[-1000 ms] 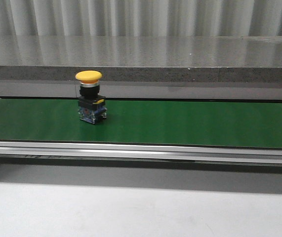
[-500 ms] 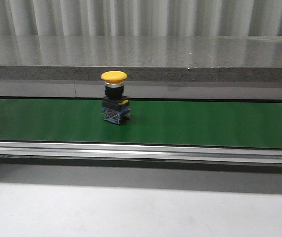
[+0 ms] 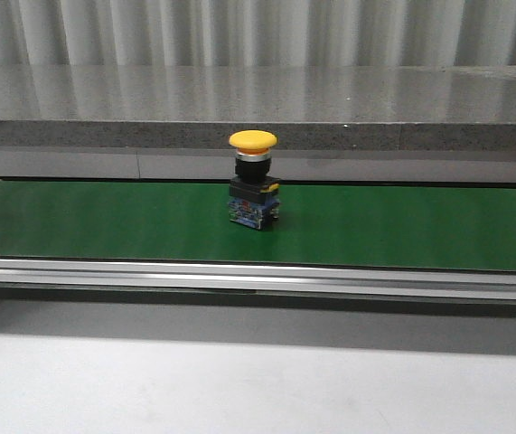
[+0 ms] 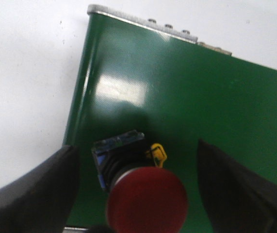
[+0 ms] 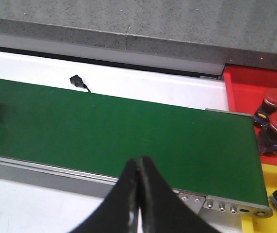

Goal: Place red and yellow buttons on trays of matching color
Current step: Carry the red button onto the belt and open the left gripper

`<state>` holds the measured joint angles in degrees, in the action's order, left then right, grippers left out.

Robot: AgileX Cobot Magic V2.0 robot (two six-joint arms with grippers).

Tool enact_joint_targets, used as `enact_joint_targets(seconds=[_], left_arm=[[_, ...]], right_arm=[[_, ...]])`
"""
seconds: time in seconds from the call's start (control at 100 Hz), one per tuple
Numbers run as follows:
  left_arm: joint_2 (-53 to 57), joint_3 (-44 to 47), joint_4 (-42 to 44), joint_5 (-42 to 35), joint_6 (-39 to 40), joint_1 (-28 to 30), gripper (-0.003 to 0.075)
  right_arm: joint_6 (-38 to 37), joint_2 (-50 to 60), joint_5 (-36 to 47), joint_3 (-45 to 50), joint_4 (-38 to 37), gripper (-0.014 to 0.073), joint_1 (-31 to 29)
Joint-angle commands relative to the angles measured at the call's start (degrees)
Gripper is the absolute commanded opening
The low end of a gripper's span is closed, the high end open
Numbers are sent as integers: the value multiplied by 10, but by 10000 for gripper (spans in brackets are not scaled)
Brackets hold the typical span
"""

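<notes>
With the yellow button (image 3: 253,179) upright mid-frame on the green belt (image 3: 402,226), the right gripper (image 5: 138,167), tips pressed together, should spread early, while the left gripper (image 4: 134,191), spread around the red button (image 4: 147,198), closes squarely on its body.

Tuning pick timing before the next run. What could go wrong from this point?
1. The yellow mushroom-head push button has travelled right along the green conveyor belt in the last second, while the right end effector is shut. If it opens late, the button may reach the belt end unpicked.
2. The left end effector is open astride the red mushroom-head push button, which looks top-heavy. An off-centre close could tip it.
</notes>
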<state>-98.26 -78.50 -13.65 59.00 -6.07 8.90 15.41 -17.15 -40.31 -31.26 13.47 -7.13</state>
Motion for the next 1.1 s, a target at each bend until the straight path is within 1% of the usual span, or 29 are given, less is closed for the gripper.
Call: enact_joint_targets(seconds=[0.0, 0.08, 0.12, 0.13, 0.14, 0.17, 0.21, 0.26, 0.28, 0.29, 0.32, 0.33, 0.35, 0.36, 0.37, 0.6, 0.7, 0.77, 0.92, 0.97, 1.02, 1.04, 1.06, 1.09], left_arm=[[42, -12, -17, -50, -22, -8, 515], [64, -12, -16, -75, -33, -19, 478], [78, -7, -11, -93, -41, -28, 436], [81, -6, -11, -97, -41, -28, 436], [86, -3, -10, -104, -46, -31, 412], [98, 2, -8, -114, -54, -37, 383], [117, 18, -1, -137, -63, -46, 298], [138, 37, 7, -157, -63, -59, 211], [152, 51, 13, -171, -63, -65, 149], [156, 51, 13, -174, -63, -67, 149], [175, 70, 20, -194, -63, -77, 73], [175, 74, 21, -194, -63, -79, 58], [191, 92, 26, -212, -63, -84, 0], [195, 92, 26, -216, -63, -86, 0], [203, 105, 30, -225, -63, -90, -24], [335, 239, 68, -345, -63, -152, -20], [389, 297, 70, -383, -63, -169, -20], [426, 330, 70, -396, -63, -177, -20], [488, 382, 70, -396, -63, -179, -20], [508, 394, 67, -396, -63, -179, -20], [525, 404, 63, -396, -63, -179, -20], [530, 408, 62, -396, -63, -179, -20], [536, 412, 62, -396, -63, -179, -20], [546, 415, 62, -396, -63, -179, -20]], right_arm=[[5, -4, 37, -14, 8, -65, -1], [5, -4, 37, -13, 8, -65, -1], [5, -4, 37, -13, 8, -65, -1], [5, -4, 37, -13, 8, -65, -1], [5, -4, 37, -13, 8, -65, -1], [5, -4, 37, -13, 8, -65, -1], [5, -4, 37, -13, 8, -65, -1], [5, -4, 37, -13, 8, -65, -1], [5, -4, 37, -13, 8, -65, -1], [5, -4, 37, -13, 8, -65, -1], [5, -4, 37, -13, 8, -65, -1], [5, -4, 37, -13, 8, -65, -1], [5, -4, 36, -13, 8, -65, -1], [5, -4, 36, -13, 8, -65, -1], [5, -4, 36, -13, 8, -65, -1], [4, -5, 39, -13, 9, -65, -1], [-16, -14, 24, -15, 8, -65, -1], [-26, -28, 13, -16, 8, -65, -1], [-30, -89, -10, -37, 8, -53, -1], [-30, -114, -18, -55, 8, -20, -1], [-30, -141, -26, -75, 14, 41, 0], [-30, -153, -29, -85, 17, 77, 0], [-30, -169, -33, -97, 22, 134, 0], [-30, -182, -36, -107, 26, 183, 0]])
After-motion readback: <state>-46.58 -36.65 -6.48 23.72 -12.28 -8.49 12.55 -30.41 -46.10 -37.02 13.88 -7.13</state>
